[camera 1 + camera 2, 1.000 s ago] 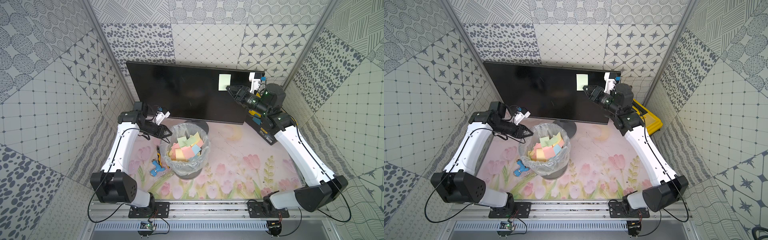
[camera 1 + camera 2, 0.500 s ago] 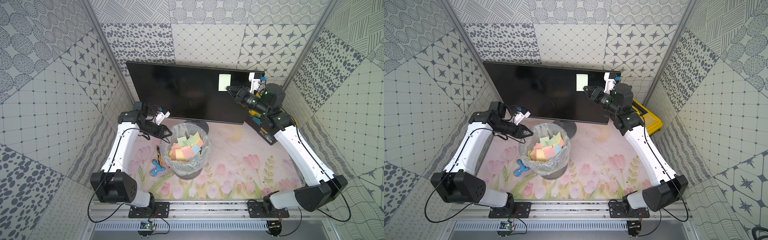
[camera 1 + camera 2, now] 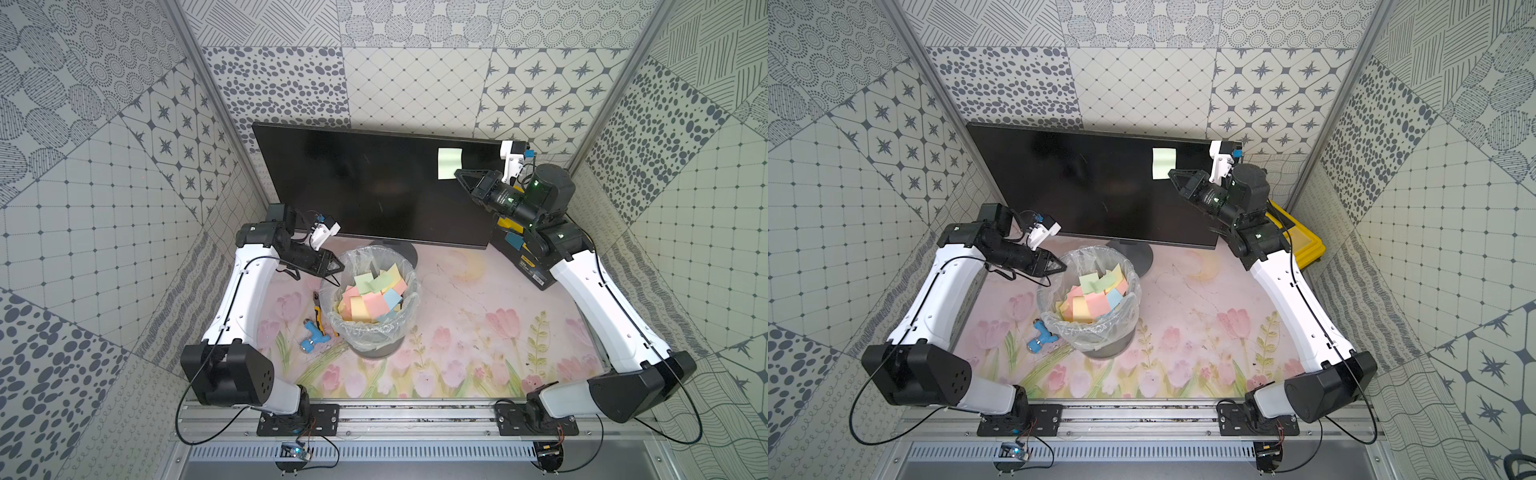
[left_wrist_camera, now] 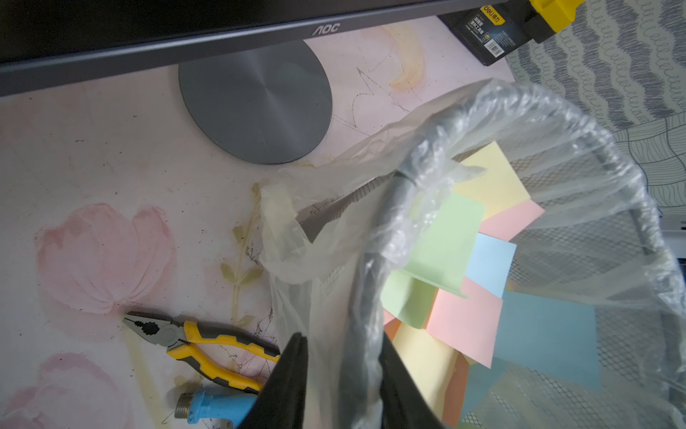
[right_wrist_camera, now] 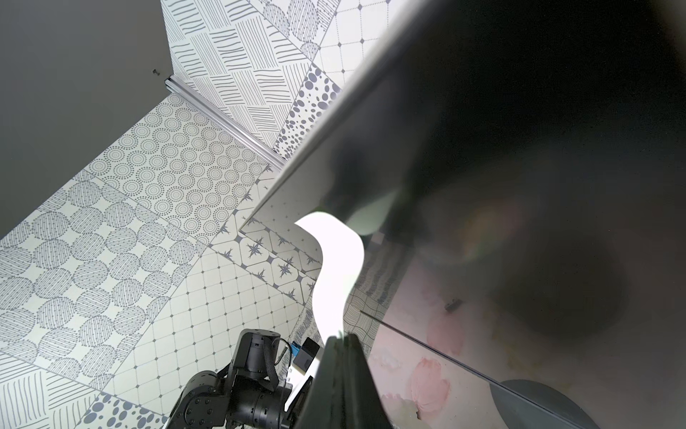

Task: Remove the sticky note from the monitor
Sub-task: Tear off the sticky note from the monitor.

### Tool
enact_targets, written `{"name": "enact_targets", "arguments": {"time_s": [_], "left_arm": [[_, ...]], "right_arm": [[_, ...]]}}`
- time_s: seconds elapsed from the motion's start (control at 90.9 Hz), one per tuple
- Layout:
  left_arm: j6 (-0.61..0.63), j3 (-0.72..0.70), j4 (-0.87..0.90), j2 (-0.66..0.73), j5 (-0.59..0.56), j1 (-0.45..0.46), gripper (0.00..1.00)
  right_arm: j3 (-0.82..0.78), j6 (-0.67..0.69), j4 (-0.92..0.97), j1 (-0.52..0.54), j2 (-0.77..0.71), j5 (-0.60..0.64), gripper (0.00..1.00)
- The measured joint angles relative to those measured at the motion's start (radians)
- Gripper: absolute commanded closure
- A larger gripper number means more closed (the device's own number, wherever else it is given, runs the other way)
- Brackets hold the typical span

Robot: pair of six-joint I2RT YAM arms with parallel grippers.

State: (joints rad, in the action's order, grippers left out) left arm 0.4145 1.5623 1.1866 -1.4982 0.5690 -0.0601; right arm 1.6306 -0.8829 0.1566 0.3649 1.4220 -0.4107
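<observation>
one left gripper [image 3: 337,268], low before the monitor [image 3: 365,187] at its left end, arm bent, jaws clamped on the rim of one waste bin [image 3: 376,347]. one pliers [image 4: 208,349] and one blue fitting [image 4: 219,406] lie before the monitor. one pale green sticky note [image 3: 449,163] sits at the monitor's upper right. right gripper [image 3: 457,172], arm raised, pinches the note's lower edge.
</observation>
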Motion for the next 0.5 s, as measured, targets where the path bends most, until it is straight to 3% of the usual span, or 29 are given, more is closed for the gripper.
{"name": "enact_targets", "arguments": {"time_s": [0.495], "left_arm": [[0.000, 0.000, 0.000, -0.001, 0.000, 0.000, 0.67]], "right_arm": [[0.087, 0.010, 0.012, 0.007, 0.035, -0.016, 1.00]]}}
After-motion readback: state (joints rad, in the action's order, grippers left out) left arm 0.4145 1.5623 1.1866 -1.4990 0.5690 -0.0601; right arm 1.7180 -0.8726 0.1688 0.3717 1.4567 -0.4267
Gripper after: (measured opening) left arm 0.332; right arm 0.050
